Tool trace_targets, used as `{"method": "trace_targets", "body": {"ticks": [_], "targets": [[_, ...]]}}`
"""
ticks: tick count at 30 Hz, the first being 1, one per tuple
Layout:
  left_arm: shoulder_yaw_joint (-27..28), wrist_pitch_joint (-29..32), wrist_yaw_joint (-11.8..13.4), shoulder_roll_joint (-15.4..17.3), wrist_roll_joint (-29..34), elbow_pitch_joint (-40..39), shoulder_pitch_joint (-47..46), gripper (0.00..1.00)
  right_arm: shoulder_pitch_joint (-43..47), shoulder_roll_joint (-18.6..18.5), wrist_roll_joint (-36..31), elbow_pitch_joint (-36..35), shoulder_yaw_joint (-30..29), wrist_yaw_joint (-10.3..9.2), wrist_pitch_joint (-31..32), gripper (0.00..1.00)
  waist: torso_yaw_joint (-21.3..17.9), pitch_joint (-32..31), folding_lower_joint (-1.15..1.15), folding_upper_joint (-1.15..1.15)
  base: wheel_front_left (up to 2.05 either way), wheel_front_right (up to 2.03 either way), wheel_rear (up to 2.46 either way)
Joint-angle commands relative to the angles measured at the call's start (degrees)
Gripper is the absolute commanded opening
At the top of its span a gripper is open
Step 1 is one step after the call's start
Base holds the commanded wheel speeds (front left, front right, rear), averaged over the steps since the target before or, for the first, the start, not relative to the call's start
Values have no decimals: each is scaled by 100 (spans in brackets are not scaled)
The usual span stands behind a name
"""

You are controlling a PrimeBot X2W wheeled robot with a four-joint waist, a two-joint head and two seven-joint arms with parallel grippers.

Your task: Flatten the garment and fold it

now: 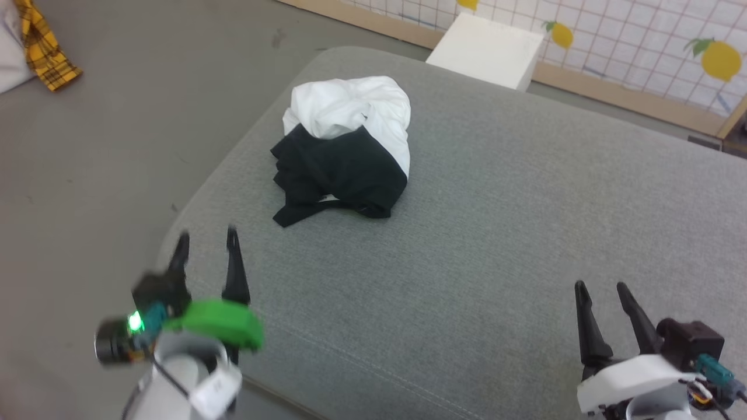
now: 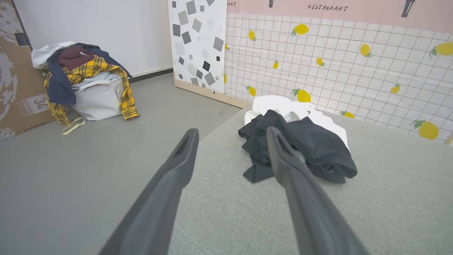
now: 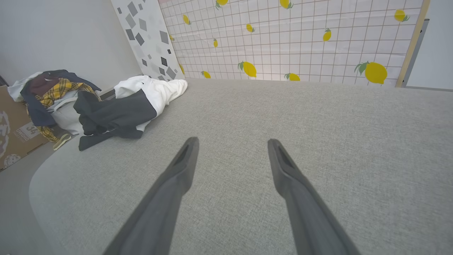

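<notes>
The garment [image 1: 344,146] is balled up upper-middle of the head view, close to the rounded left edge of the grey surface [image 1: 496,233], so I reckon a careless pinch could grab stacked layers or drag it overboard. Both the left claw [image 1: 208,233] and right claw [image 1: 600,285] gape empty, and there's plenty of bare room to the right of it.

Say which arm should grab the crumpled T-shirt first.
Probably left. The left end effector is open and sits nearer the garment, whose black edge lies just ahead of it in the left wrist view. The right end effector, also open, is far off across the grey cushion.
</notes>
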Motion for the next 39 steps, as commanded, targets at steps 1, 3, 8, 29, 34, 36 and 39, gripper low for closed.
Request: {"method": "trace_targets", "body": {"ticks": [1,3,8,29,34,36,39], "targets": [[17,85,-94,100,-90,61,-384,100,-145,-1,-49,-81,2,-8,43,100,-165,184,0,0,0,0,0],[51,302,-227,142,-229,250,-848,100,-216,-1,-115,-175,-3,-8,106,100,-285,321,0,0,0,0,0],[157,1193,-574,275,-665,1105,-2089,100,-384,-1,-319,-453,-67,-8,299,100,-627,789,0,0,0,0,0],[181,4648,-315,451,-1446,3686,-4185,100,-615,-1,-704,-1497,-412,-8,759,100,-1704,2523,0,0,0,0,0],[126,4783,-371,355,-1523,3890,-4020,100,-606,-1,-687,-1526,-447,-8,768,100,-1683,2594,0,0,0,0,0],[227,4642,-326,304,-1621,3945,-3979,69,-623,-1,-664,-1506,-452,-8,763,100,-1663,2580,0,0,0,0,0],[341,4235,-272,262,-1684,3950,-3942,0,-648,-1,-634,-1458,-433,-8,740,100,-1622,2514,0,0,0,0,0]]}}
